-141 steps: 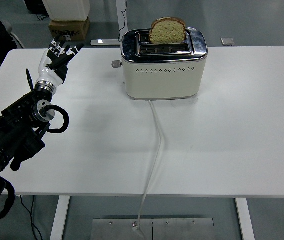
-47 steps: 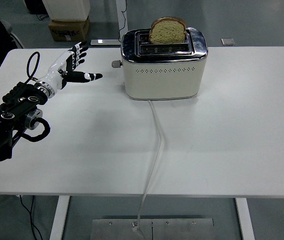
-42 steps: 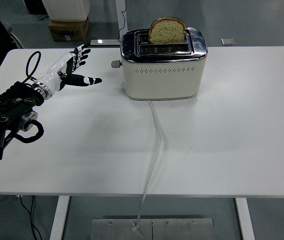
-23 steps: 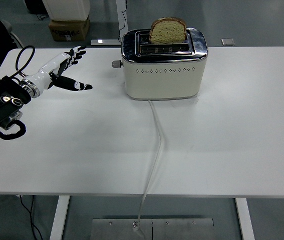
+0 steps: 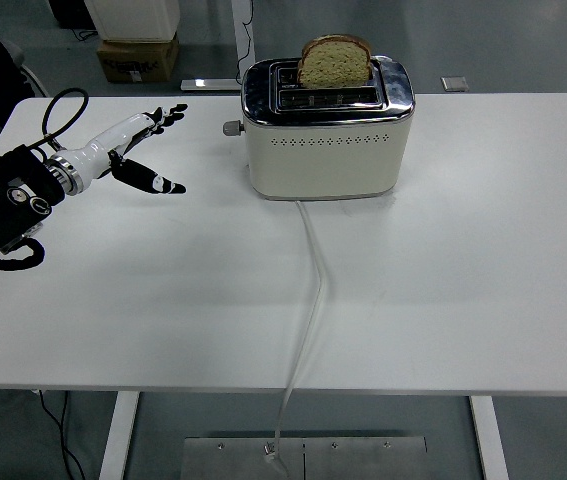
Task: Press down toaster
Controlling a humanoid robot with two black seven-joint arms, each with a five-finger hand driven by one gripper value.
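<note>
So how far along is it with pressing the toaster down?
Nothing looks done: the bread slice stands tall in the toaster, and the lever is untouched. The left hand, open, hovers to the lever's left. Reaching and pressing remain.

The toaster (image 5: 326,127) has a matt cream body under a glossy chrome top. Its lead (image 5: 310,300) looks like smooth white plastic. The table (image 5: 463,270) is smooth, matt white.

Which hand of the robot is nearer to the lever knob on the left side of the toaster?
Left. The left hand hovers over the table to the left of the lever knob on the toaster, not touching it. The right hand is not in view.
</note>
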